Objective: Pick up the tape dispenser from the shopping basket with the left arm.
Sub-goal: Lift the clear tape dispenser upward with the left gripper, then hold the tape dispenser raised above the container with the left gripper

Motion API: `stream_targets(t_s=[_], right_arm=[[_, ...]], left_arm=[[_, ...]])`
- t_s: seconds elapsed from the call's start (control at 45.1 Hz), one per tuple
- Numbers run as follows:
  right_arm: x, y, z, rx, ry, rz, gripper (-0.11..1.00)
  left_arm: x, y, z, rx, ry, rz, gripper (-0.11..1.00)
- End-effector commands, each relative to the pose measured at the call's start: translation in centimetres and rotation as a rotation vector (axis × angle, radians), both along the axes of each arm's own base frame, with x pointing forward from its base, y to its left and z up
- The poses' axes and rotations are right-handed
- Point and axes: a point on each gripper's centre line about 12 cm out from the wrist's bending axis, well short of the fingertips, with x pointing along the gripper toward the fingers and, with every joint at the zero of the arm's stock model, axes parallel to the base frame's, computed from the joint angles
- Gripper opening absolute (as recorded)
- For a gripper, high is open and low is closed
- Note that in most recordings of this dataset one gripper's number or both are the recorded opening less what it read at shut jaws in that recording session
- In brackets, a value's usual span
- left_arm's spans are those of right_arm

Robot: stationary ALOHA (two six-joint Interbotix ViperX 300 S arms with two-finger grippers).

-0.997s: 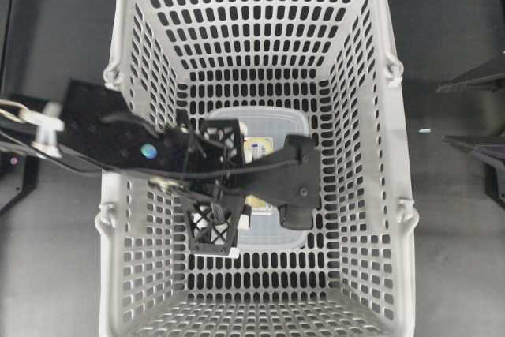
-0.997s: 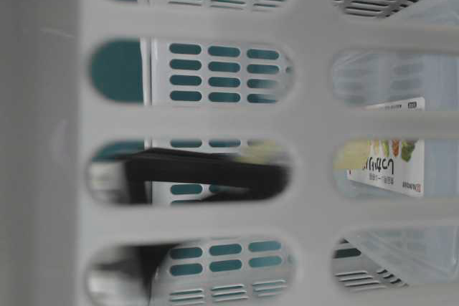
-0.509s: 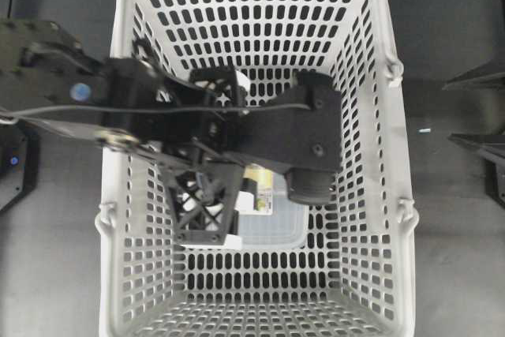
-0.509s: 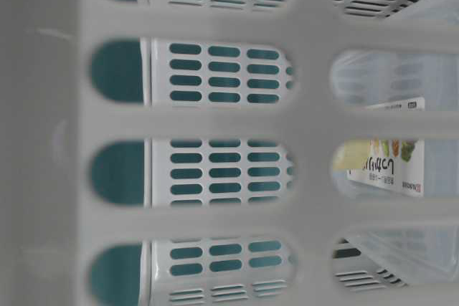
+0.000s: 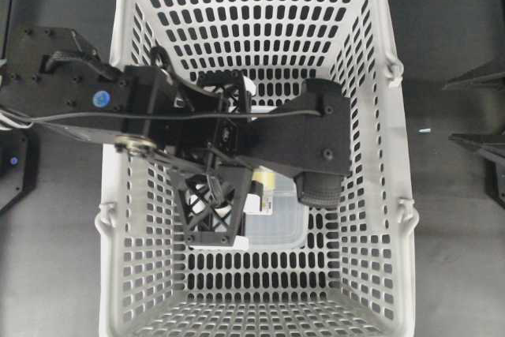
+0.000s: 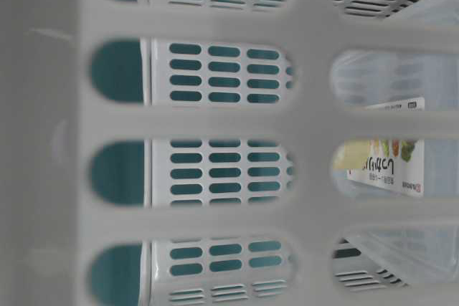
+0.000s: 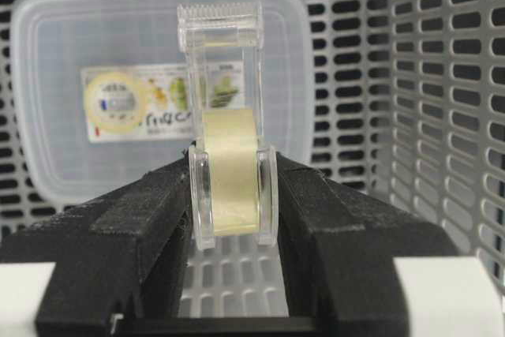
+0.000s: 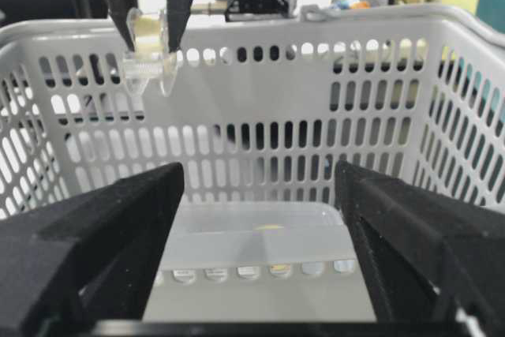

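The small clear plastic tape dispenser [image 7: 229,155], loaded with a roll of pale yellowish tape and tipped with a serrated cutter, is pinched between the black padded fingers of the left tool [image 7: 233,187]. The jaws are closed partway, pressing on the dispenser's two flat sides around the roll, with the cutter end pointing away from the wrist. In the right wrist view the dispenser [image 8: 150,57] is seen hanging free of the floor of the large light-grey slotted plastic shopping basket [image 5: 125,5], at about the level of the far rim, though whether it is fully clear of the rim cannot be told. The pick is therefore judged nearly complete. The main risk is a slip: the grip rests on smooth, hard plastic over a narrow area, so a jerk or a quick swing could let the dispenser rotate or drop out. A second risk is a knock against the basket's wall or thick rim, since the left arm reaches in over the left wall and little room is left there; such a bump could dislodge the dispenser or drag the light basket across the dark desk [image 5: 458,258]. If dropped, the dispenser would probably land on the flat translucent lidded box with a yellow-and-white printed label [image 7: 55,76], the only other thing seen in the basket, lying flat on its floor. The right tool [image 8: 260,195] is held fully spread and empty, aimed at the basket from outside.
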Motion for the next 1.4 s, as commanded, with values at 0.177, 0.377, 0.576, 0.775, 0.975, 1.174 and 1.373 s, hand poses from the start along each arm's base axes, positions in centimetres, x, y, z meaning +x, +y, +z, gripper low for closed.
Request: stream_targets(t_s=[0.177, 0.377, 0.576, 0.775, 0.975, 1.174, 1.373], right_arm=[[0.1, 0.1, -0.2, 0.009, 0.006, 0.003, 0.74], [0.1, 0.1, -0.2, 0.034, 0.005, 0.005, 0.74], [0.1, 0.1, -0.2, 0.034, 0.008, 0.005, 0.74], [0.1, 0.1, -0.4, 0.034, 0.018, 0.006, 0.74], [0.0, 0.1, -0.4, 0.034, 0.017, 0.006, 0.74], [0.0, 0.1, -0.4, 0.034, 0.017, 0.005, 0.74], [0.0, 0.1, -0.4, 0.034, 0.017, 0.005, 0.74]], left_arm=[[-0.2, 0.0, 1.2, -0.003, -0.042, 0.001, 0.28], [-0.2, 0.0, 1.3, 0.0, -0.049, -0.01, 0.28], [-0.2, -0.1, 1.2, -0.001, -0.048, -0.007, 0.29], [-0.2, -0.1, 1.1, 0.001, -0.045, -0.011, 0.28], [-0.1, -0.3, 0.1, -0.003, -0.066, -0.014, 0.28], [-0.6, -0.3, -0.9, -0.011, -0.105, -0.016, 0.28], [-1.5, -0.3, -1.6, -0.011, -0.09, -0.019, 0.28]])
